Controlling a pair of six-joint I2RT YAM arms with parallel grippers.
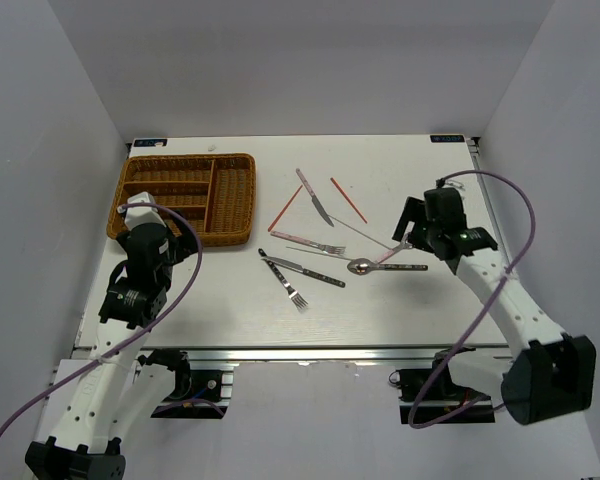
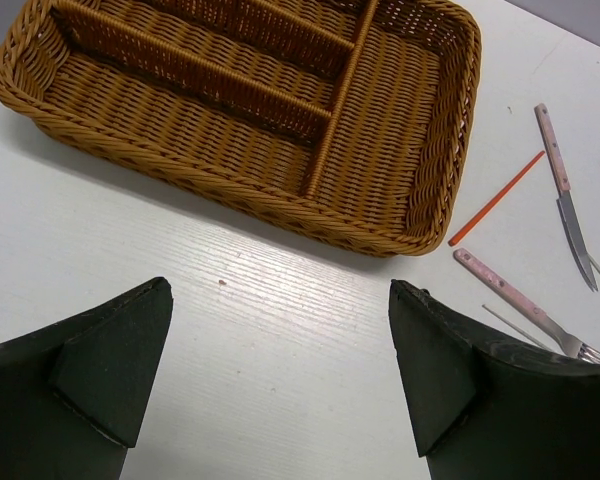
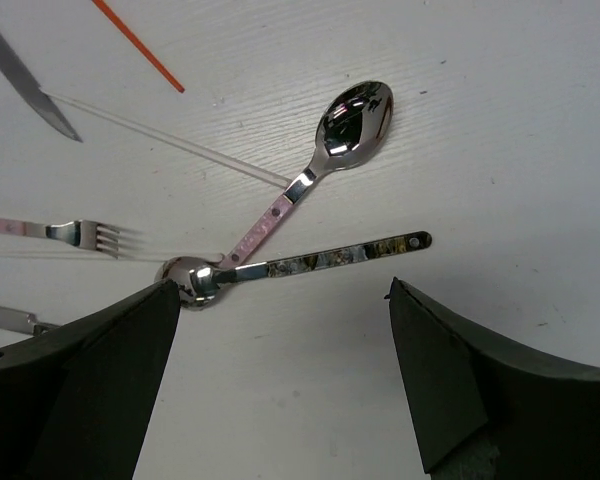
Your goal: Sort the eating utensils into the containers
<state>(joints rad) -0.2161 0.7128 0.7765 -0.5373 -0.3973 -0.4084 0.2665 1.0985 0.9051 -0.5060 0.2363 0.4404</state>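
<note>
Tray [image 1: 238, 200] at far left of surface [image 1: 400, 310]; no utensil seen in any compartment — sorting judged not yet begun.

Utensils all loose on the surface, right of the tray; chopstick [image 1: 285, 208] just beside the tray's right rim, second chopstick [image 1: 348, 200] further right, pink knife [image 1: 315, 197] between the two; pink fork [image 1: 308, 242] nearer the arms; plain fork [image 1: 281, 277] and dark-handled piece [image 1: 305, 271] close together, nearest of all.

Left end effector [image 2: 278, 300] released, jaws wide, grasping nothing; held high over bare surface just off the tray's near rim, facing the compartments; probably parked there to stay out of the other arm's way, or to be handy for the tray — cannot tell which.

Right end effector [image 3: 280, 290] also released, nothing between the fingers; hung above two spoons, pink spoon [image 3: 310, 175] and dark spoon [image 3: 310, 258], touching at pink handle end and dark neck; cannot tell which on top. Jaws spread wide, presumably to straddle a thin handle lying flat. Dark spoon's handle stretched across the gap between the fingers, so the pink spoon the likelier pick; the dark one would need a turn of the wrist to pinch across it rather than along it. Risk: dragging the dark spoon along, given the contact; also slipping off metal lying flush with the surface.
</note>
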